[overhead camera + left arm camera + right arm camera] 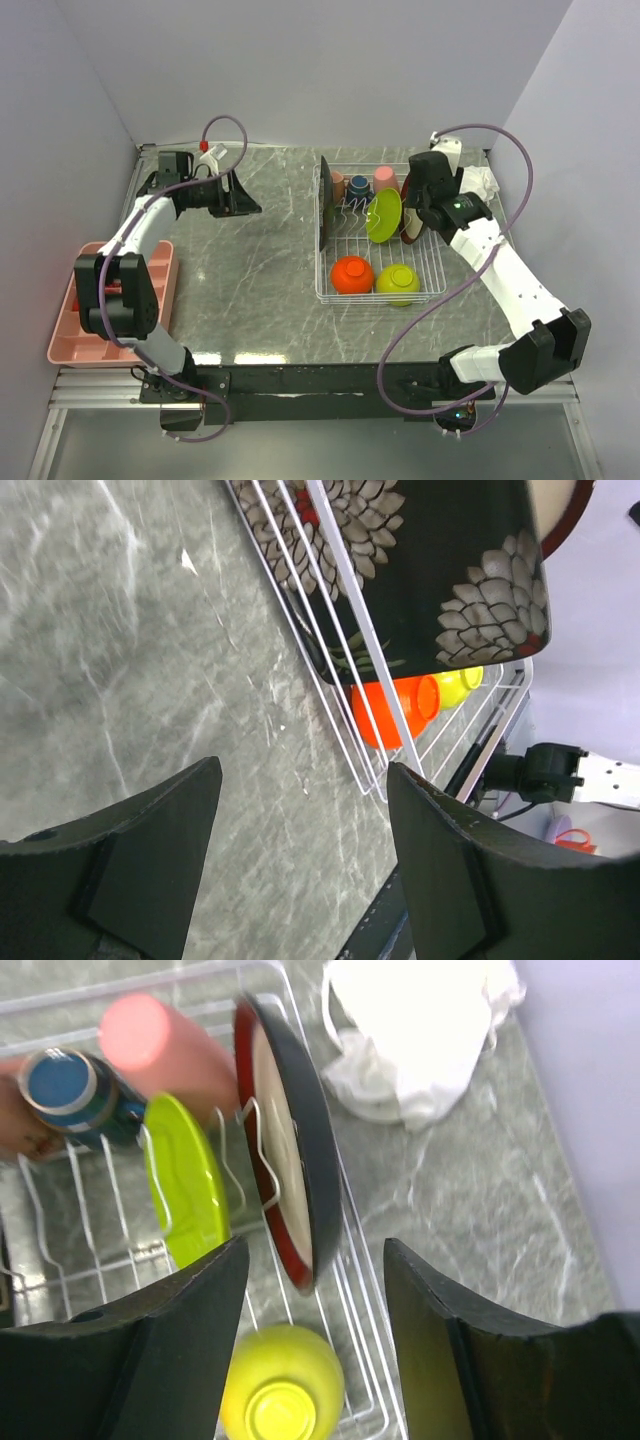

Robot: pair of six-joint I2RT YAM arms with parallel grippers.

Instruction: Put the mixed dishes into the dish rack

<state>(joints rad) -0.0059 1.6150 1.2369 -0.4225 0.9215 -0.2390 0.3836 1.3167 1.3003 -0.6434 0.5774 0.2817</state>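
The white wire dish rack [330, 292] stands right of the table's middle. In it are the orange bowl [352, 274], the lime green bowl [398, 283], the lime green plate [383, 216] on edge, the black floral square plate [325, 201] at its left end, the brown round plate [287, 1175] on edge at its right side, the salmon cup [338, 183], the navy cup [358, 186] and the pink cup [386, 179]. My right gripper [420, 218] is open and empty just above the brown plate. My left gripper [245, 195] is open and empty over bare table, left of the rack.
A pink divided tray [62, 337] sits at the table's left edge under the left arm. A white cloth rag [420, 1035] lies right of the rack near the back right corner. Grey walls close in the back and sides.
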